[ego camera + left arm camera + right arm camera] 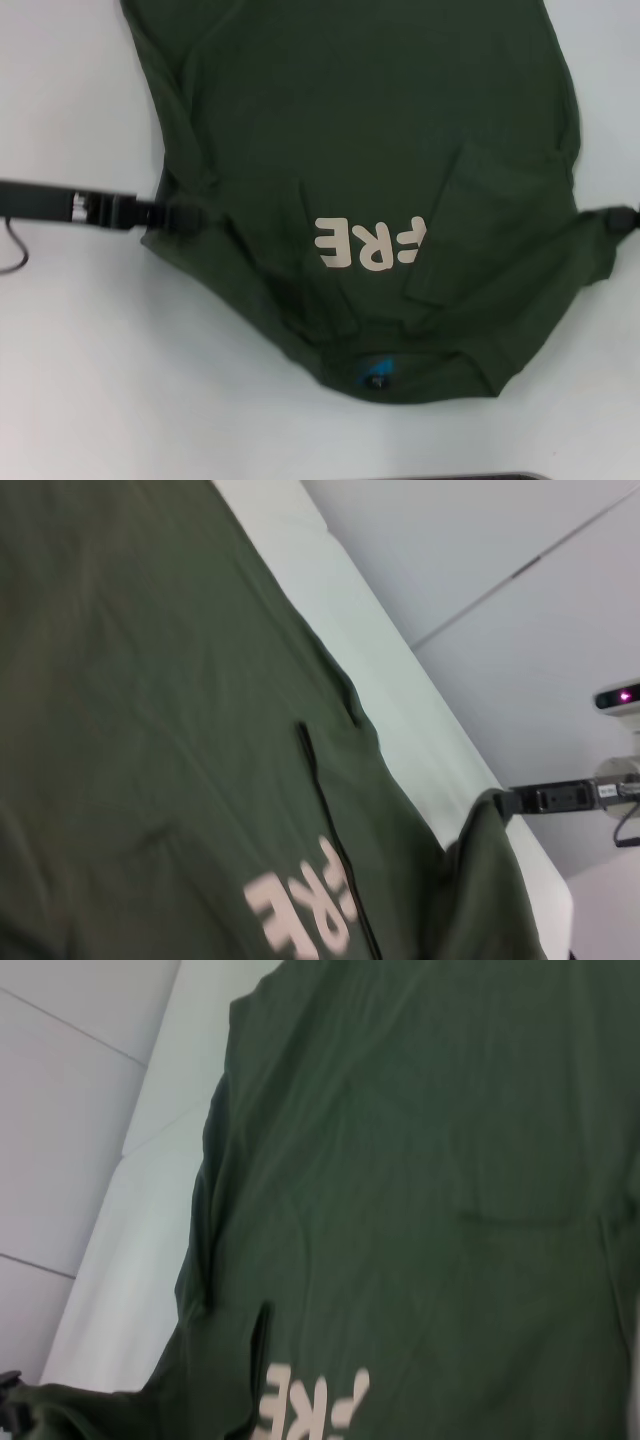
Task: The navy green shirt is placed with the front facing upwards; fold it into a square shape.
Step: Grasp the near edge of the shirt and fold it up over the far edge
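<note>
Nearest the head camera is the collar end of the navy green shirt, where a small black neck label with a blue mark sits at the neckline. From there the garment runs away across the white tabletop, its hem end passing out of sight at the far edge, so its long axis lies straight ahead of the robot. Cream lettering on the chest reads upside down from the robot's side, and part of it is covered by cloth folded in from the right; both sleeve areas look turned inward over the chest, leaving soft ridges either side of the print.

At the shirt's left edge, level with the lettering, the left pincer reaches in on a long dark arm and looks pressed together on a gathered bit of the shoulder cloth, which puckers toward it. Opposite, the right pincer meets the right edge at about the same level, and the fabric there is drawn to a point at it, so it too appears to be pinching the shirt. In the left wrist view the right pincer shows with cloth bunched up at it.

Both pincers thus flank the collar end, the shirt body lying between and beyond them. Judging by this, the coming move would carry that end along the long axis toward the hem, and neither arm is noticeably nearer.
</note>
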